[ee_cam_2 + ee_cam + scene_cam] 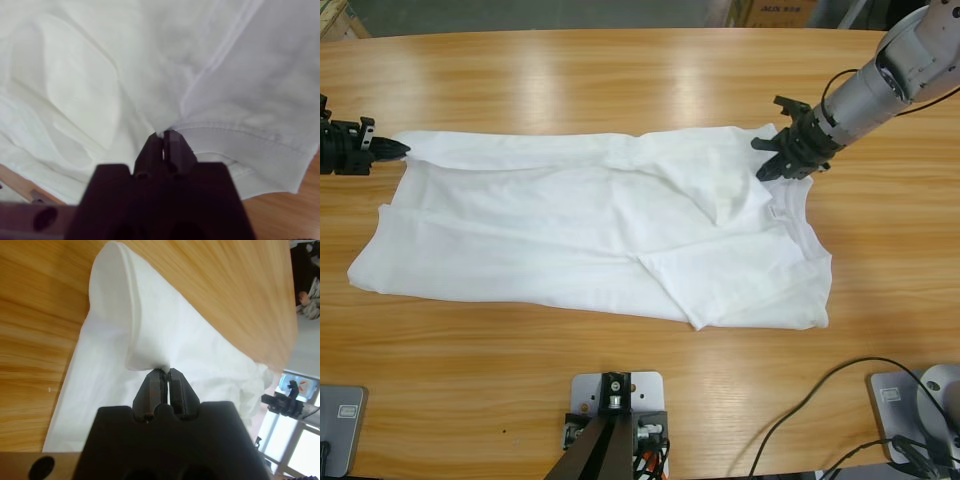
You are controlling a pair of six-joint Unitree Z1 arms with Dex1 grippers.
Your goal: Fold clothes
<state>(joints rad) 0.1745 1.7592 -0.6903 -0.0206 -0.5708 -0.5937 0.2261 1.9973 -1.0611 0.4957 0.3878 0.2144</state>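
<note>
A white T-shirt (590, 235) lies spread out in the middle of the long wooden table (620, 80). It is partly folded. The top long edge is pulled straight between the two grippers. The bottom edge lies flat and wavy. One flap is folded over near the right side, and it makes a slanted line down to the bottom edge.

The left gripper (392, 149) comes in from the left side of the table. Its jaws are pinched tight on the far left corner of the T-shirt (135, 315). In the left wrist view the cloth curls up in a soft loop just above the jaws.

The right gripper (772, 160) comes down from the top right corner. Its jaws are squeezed tight on the cloth at the top right part of the shirt, close to a stitched hem (240, 135).

There is lots of bare table above and below the shirt. Nothing sits on the wood near it.

A small white label (778, 213) shows on the shirt just below the right gripper. I cannot read it.

Black cables (820, 400) lie at the bottom right of the table, well apart from the shirt.
</note>
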